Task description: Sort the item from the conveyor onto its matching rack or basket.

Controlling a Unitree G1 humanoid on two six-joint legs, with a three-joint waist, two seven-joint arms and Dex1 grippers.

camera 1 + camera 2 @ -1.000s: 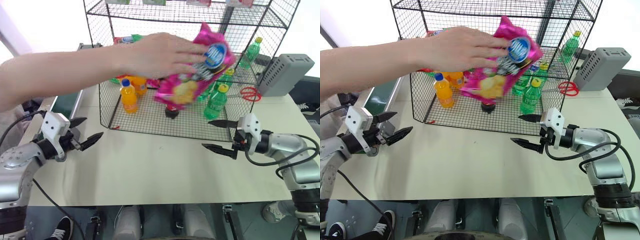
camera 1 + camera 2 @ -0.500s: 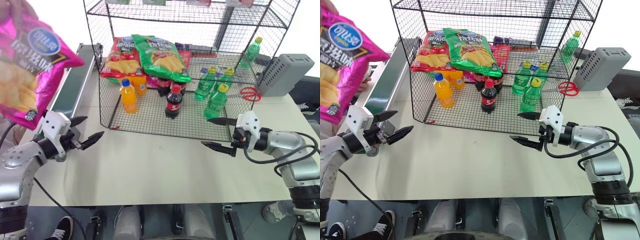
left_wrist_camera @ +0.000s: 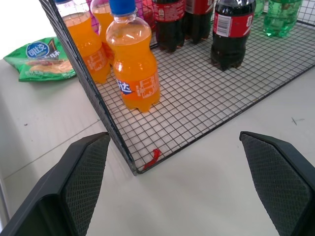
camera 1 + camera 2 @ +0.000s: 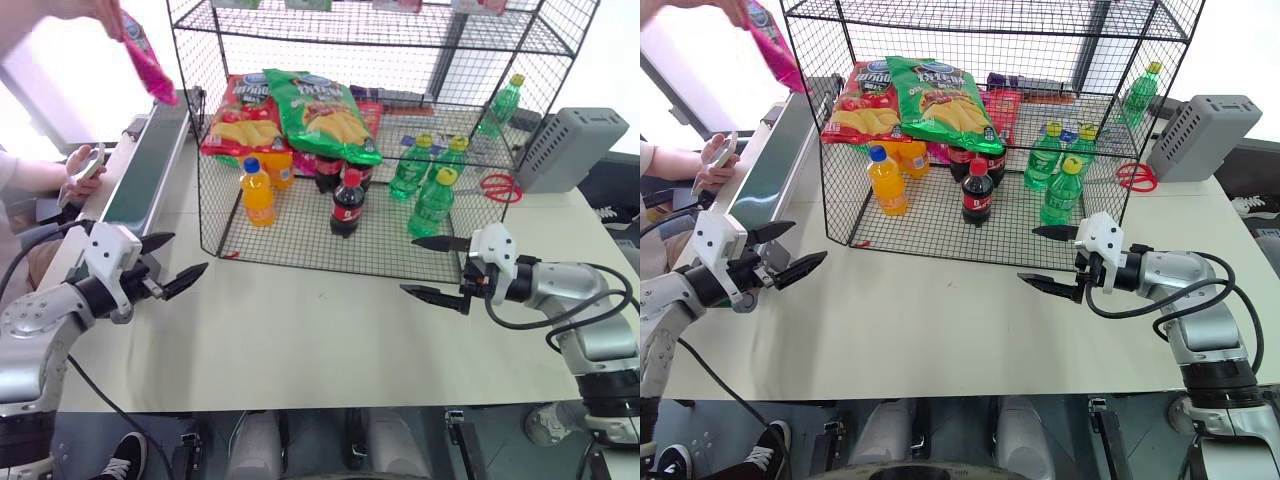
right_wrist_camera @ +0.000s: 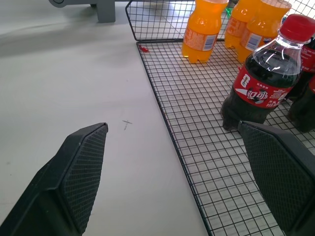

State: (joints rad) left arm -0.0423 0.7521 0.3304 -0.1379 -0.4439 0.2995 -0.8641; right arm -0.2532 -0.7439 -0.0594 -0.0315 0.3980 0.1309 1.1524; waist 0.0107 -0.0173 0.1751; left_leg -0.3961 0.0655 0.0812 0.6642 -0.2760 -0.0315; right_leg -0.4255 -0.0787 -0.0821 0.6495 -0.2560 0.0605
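Two grippers hover over a cream table (image 4: 330,340), both with jaws spread wide and grasping nothing. The biggest thing on the table is the black wire rack (image 4: 480,235), which stands along the far edge and takes most of its width. On its bottom tier stand orange soda bottles (image 4: 256,193), dark cola bottles (image 4: 346,204) and green soda bottles (image 4: 432,203). On the tier above lie a red crisp bag (image 4: 240,115) and a green crisp bag (image 4: 322,113), the green one partly over the red one.

Along the left edge of the table runs the dark green conveyor (image 4: 140,180) with its grey rails. A person's hand (image 4: 735,8) holds the magenta-pink crisp bag (image 4: 148,60) in the air above the far end of the conveyor, just beside the upper left corner of the rack; the bag hangs edge-on. Another hand (image 4: 78,178) of a person rests near the conveyor's left rail.

Near the far right corner of the table sits a grey slotted box (image 4: 572,148), with red scissors (image 4: 497,187) between it and the rack.

The left gripper (image 4: 160,265) is near the left edge, the right gripper (image 4: 435,268) close to the rack's front right corner.
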